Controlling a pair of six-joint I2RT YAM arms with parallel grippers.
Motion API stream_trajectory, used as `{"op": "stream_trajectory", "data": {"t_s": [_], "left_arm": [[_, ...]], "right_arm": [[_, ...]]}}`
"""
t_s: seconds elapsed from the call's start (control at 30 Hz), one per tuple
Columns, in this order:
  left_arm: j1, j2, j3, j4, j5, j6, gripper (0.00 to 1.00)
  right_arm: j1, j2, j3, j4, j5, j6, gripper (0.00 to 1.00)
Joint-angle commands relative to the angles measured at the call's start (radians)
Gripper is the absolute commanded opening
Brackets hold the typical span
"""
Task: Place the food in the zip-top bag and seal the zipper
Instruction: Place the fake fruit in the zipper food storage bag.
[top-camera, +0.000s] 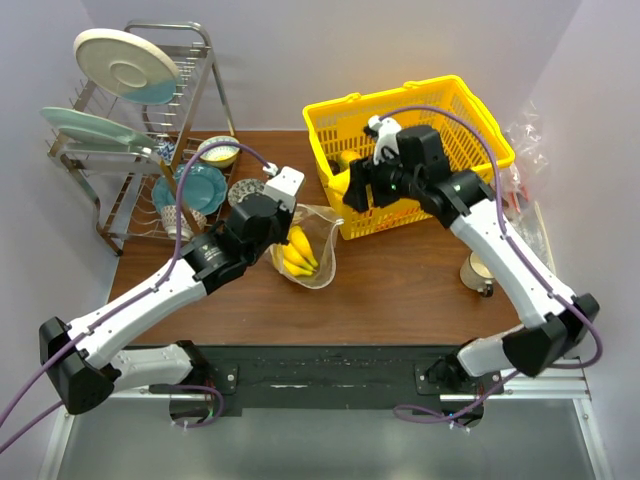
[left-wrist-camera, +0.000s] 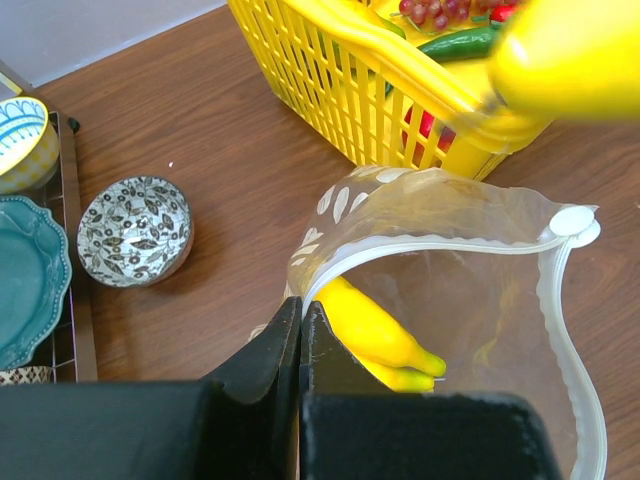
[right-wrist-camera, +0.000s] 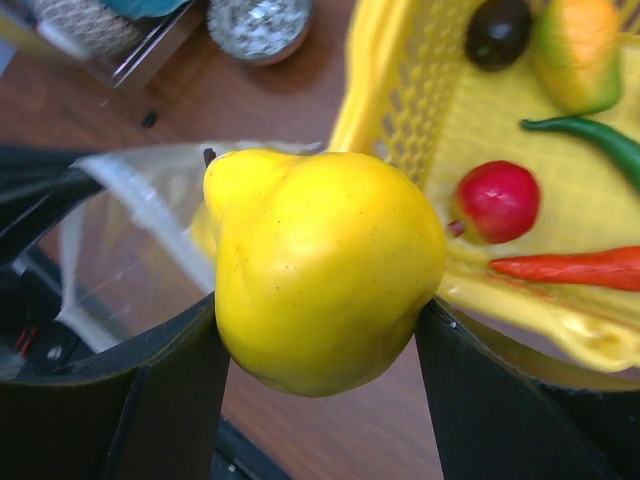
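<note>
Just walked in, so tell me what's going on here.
The left gripper is shut on the rim of the clear zip-top bag, holding its mouth open on the table, with the banana bunch already inside. The right gripper holds a yellow pear-shaped fruit at the front of the yellow basket, just beside the bag. The zipper is unsealed, and more produce lies in the basket.

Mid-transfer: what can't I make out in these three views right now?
Top view: the right arm covers much of the yellow basket's inside; contents unreadable.
Left wrist: the yellow fruit is blurred and cut off by the top edge; the left gripper hides the zip-top bag's near corner.
Right wrist: the yellow fruit blocks most of the bag's mouth.
</note>
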Motion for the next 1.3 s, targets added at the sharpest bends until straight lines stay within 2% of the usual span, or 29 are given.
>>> {"op": "stream_trajectory", "data": {"t_s": [0.0,0.17,0.33,0.5,0.7,0.87,1.07,1.27], "left_arm": [[-0.004,0.007,0.066,-0.009,-0.013,-0.033,0.0],[-0.003,0.043,0.1,-0.052,-0.015,-0.056,0.0],[-0.003,0.058,0.115,-0.058,0.008,-0.077,0.0],[-0.004,0.066,0.118,-0.052,0.025,-0.087,0.0],[-0.003,0.078,0.129,-0.052,0.03,-0.088,0.0],[-0.004,0.075,0.14,-0.055,0.044,-0.088,0.0],[-0.003,0.066,0.146,-0.053,0.074,-0.1,0.0],[-0.004,0.034,0.161,-0.058,0.111,-0.114,0.0]], "right_arm": [[0.037,-0.12,-0.085,-0.002,-0.066,0.007,0.51],[0.079,-0.205,-0.198,0.007,-0.124,0.047,0.5],[0.134,-0.216,-0.257,0.031,-0.127,0.09,0.49],[0.205,-0.165,-0.251,0.073,-0.075,0.139,0.49],[0.223,-0.107,-0.263,0.183,-0.071,0.247,0.47],[0.226,-0.047,-0.263,0.214,0.0,0.262,0.47],[0.226,0.013,-0.271,0.329,0.038,0.316,0.47],[0.226,0.042,-0.269,0.398,0.092,0.33,0.51]]}}
